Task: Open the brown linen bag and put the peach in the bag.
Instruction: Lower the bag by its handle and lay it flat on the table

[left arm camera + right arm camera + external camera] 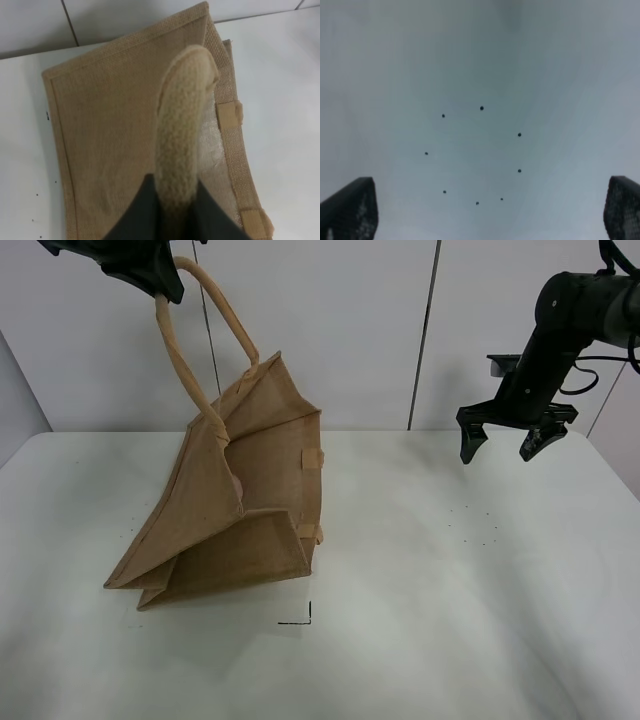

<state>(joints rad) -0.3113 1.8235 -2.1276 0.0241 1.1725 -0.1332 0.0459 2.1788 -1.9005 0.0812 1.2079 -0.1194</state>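
Observation:
The brown linen bag (pixel 235 510) rests tilted on the white table (pixel 450 620), its mouth gaping toward the right. My left gripper (pixel 165 285) is at the top left, shut on one beige loop handle (pixel 185 360) and holding it up. In the left wrist view the handle (pixel 182 125) runs up from between the dark fingers (pixel 145 215) over the bag's side panel (pixel 110 130). A small pinkish sliver (pixel 237 483) shows just inside the mouth; I cannot tell whether it is the peach. My right gripper (pixel 502 447) hangs open and empty above the table's right side.
A black corner mark (pixel 300 618) lies on the table in front of the bag. Small black dots (pixel 475 525) mark the table under the right gripper and also show in the right wrist view (pixel 481 108). A white panelled wall (pixel 380 330) stands behind.

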